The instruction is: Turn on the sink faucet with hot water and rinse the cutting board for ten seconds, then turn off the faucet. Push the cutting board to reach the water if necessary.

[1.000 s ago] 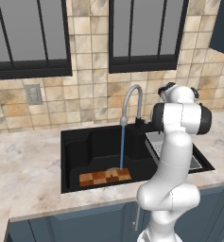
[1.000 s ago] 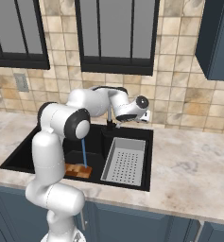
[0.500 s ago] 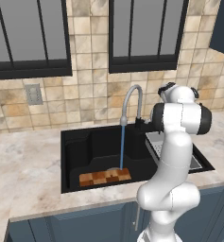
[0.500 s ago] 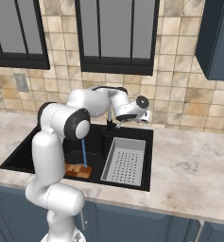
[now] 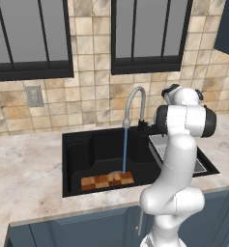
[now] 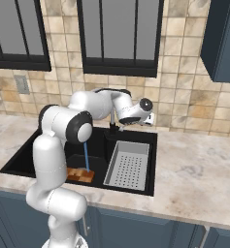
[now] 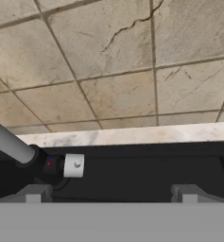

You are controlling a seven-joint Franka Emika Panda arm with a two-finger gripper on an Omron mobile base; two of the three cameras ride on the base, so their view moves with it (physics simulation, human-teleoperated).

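The sink faucet (image 5: 135, 101) arches over the black sink (image 5: 77, 147) and a thin blue stream of water (image 5: 125, 149) falls from its spout. The water lands on the back edge of the checkered cutting board (image 5: 107, 181), which lies flat at the front of the basin. My gripper (image 7: 111, 194) is open and holds nothing. It hovers just right of the faucet's dark base, facing the back wall. In the hand view the small side lever handle (image 7: 73, 166) sits ahead of the fingertips, left of centre. In the right base view the gripper (image 6: 121, 121) is beside the faucet base (image 6: 113, 129).
A grey perforated drainer tray (image 6: 128, 165) fills the right part of the sink. Marble counter (image 6: 194, 164) runs on both sides, with tiled wall and dark-framed windows close behind the faucet. My own arm blocks part of the tray in the left base view.
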